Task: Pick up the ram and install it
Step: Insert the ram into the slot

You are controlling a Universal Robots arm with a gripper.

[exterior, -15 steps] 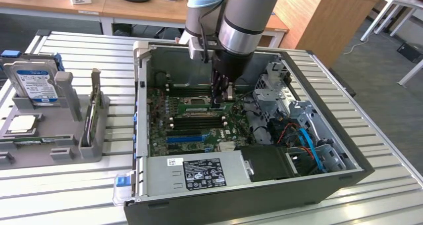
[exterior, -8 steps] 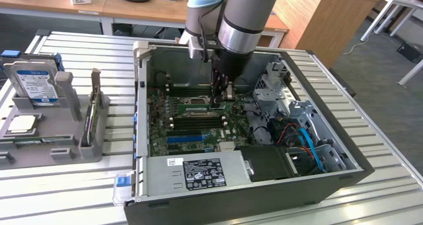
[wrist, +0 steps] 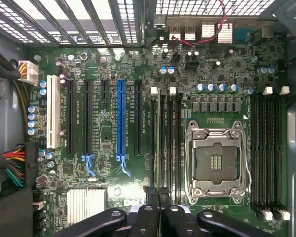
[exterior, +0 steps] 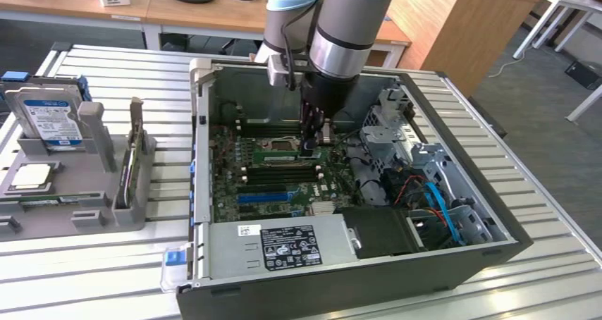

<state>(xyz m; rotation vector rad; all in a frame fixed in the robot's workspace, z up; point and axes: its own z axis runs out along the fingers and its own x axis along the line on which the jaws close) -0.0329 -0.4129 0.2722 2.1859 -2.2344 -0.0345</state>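
Seating step: end effector (wrist: pixel 158 192) is pinching the ram (wrist: pixel 158 143) with jaws narrow, inside the open PC case (exterior: pixel 202 158).
The ram is being held edge-on above the DIMM slots (wrist: pixel 171 143) just beside the empty CPU socket (wrist: pixel 215 160). Judgement: this is calling for a straight, level push, stick kept upright, until the white latches (wrist: pixel 154 91) are closing. Labels: hard drive (exterior: pixel 47 119) is showing blue, power supply (exterior: pixel 282 246) black; their print and the motherboard (wrist: pixel 108 148) silkscreen are reading too small.
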